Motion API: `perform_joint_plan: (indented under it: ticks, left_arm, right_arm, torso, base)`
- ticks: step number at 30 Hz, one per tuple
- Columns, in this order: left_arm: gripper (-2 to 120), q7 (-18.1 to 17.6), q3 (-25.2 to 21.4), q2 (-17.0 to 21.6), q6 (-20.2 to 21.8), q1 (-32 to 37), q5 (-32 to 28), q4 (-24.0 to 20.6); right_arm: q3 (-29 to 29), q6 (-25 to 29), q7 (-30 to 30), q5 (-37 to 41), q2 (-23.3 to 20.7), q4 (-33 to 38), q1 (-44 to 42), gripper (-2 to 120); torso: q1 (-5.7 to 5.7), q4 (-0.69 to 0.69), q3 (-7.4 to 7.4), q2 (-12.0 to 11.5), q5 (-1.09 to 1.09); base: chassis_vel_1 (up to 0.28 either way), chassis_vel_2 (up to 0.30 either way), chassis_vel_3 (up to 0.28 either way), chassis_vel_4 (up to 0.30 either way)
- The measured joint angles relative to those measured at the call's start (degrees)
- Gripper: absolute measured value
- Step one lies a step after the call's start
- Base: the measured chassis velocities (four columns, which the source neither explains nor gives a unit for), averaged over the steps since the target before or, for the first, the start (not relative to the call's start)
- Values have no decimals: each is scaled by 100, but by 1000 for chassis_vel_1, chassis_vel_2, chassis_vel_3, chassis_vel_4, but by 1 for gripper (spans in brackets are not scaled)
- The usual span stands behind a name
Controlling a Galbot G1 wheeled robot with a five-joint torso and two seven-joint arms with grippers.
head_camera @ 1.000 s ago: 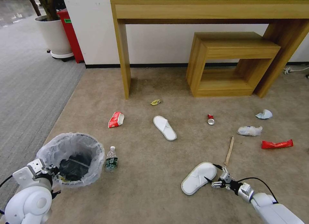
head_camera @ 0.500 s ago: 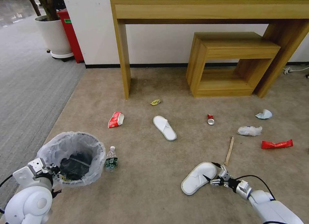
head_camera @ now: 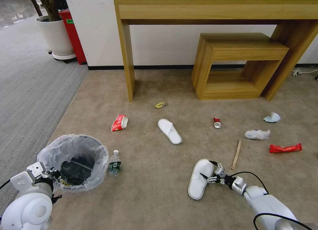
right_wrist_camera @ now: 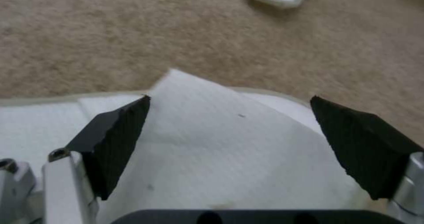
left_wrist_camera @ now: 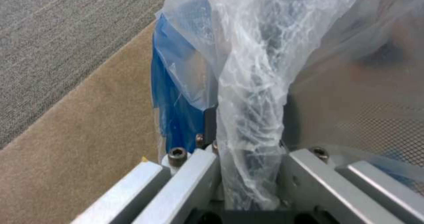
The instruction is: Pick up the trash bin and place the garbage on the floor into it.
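My right gripper (head_camera: pixel 208 170) gapes over the near white slipper (head_camera: pixel 198 179); my left gripper (left_wrist_camera: pixel 247 171) clamps the bag-lined round dark trash bin (head_camera: pixel 74 160).

Beige carpet (head_camera: pixel 159 177) covers the near floor; grey striped carpet (head_camera: pixel 29 87) runs along the left. White wall (head_camera: pixel 159 48) behind with a dark baseboard (head_camera: pixel 159 67). Light-wood console table (head_camera: pixel 215 8) stands against the wall, a smaller open wood stand (head_camera: pixel 232 64) tucked under its right end. Far left: white planter (head_camera: pixel 54 36) with a plant, red box (head_camera: pixel 73 36) beside it. White cable (head_camera: pixel 303 71) at right by the wall. Even, soft lighting.
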Motion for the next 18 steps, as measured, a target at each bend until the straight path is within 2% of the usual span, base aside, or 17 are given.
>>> perform_joint_plan:
  ticks: [6, 8, 18]
  left_arm:
    - [0, -24, 30, -25, 0, -23, 6, 0]
    - [0, -24, 43, -35, 0, -34, 12, 16]
    - [0, -29, 61, -29, 1, -19, 14, -10]
  right_arm:
    - [-44, 0, -33, -8, 93, -20, 0, 86]
    - [-40, 0, -38, 9, 55, 95, -45, 92]
    - [47, 0, 21, 176, -53, 507, -410, 96]
  torso:
    - [0, 0, 0, 0, 1]
    - [0, 1, 0, 0, 0]
    - [0, 0, 0, 0, 0]
  base:
    - [0, 0, 0, 0]
    - [0, 0, 0, 0]
    - [0, 0, 0, 0]
